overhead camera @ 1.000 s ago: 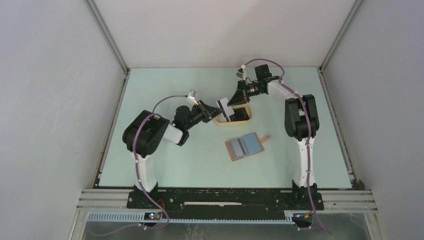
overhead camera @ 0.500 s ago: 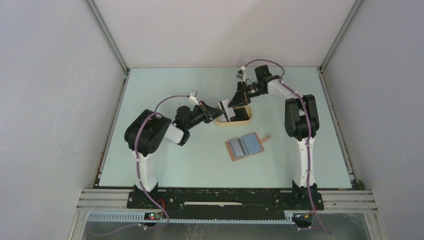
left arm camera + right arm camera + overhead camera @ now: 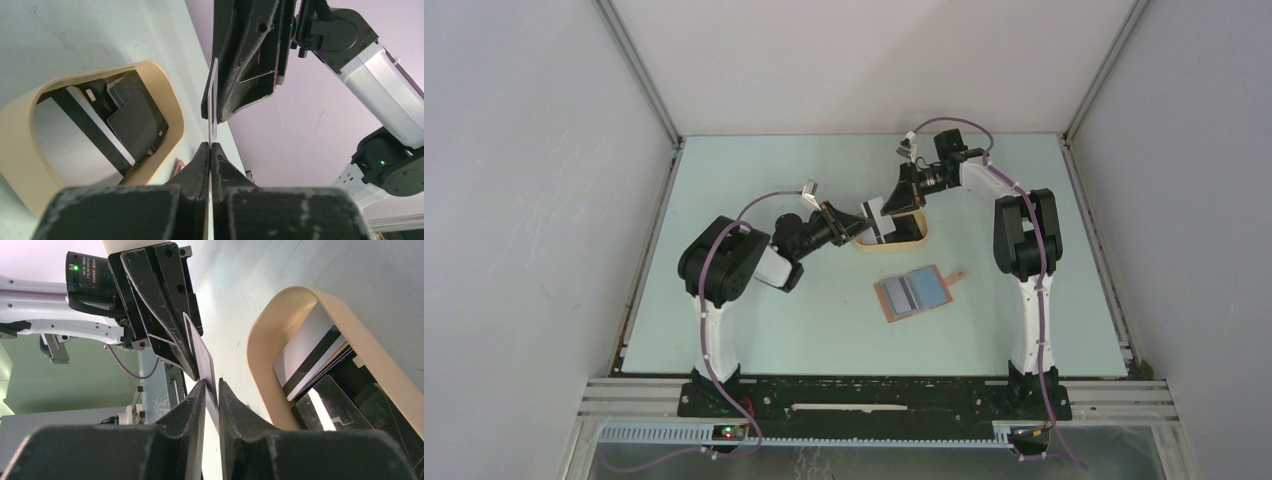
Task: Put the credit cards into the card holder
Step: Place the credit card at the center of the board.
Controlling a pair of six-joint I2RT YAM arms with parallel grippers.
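A whitish credit card (image 3: 875, 216) is held in the air over the left end of the oval beige tray (image 3: 921, 232), between both grippers. My left gripper (image 3: 861, 222) is shut on its near edge; the card shows edge-on in the left wrist view (image 3: 213, 100). My right gripper (image 3: 888, 207) is slightly open around the opposite edge (image 3: 200, 352). Several more cards, black and white-with-stripe, lie in the tray (image 3: 135, 117) (image 3: 320, 350). The card holder (image 3: 914, 293) lies open on the table, blue pockets up, in front of the tray.
The tray's beige rim (image 3: 170, 100) (image 3: 260, 335) lies just below both grippers. The enclosure's white walls close the table on three sides. The right arm's upright link (image 3: 1022, 235) stands to the right of the card holder.
My left gripper has barely moved and still pinches the card. The right gripper and card barely moved.
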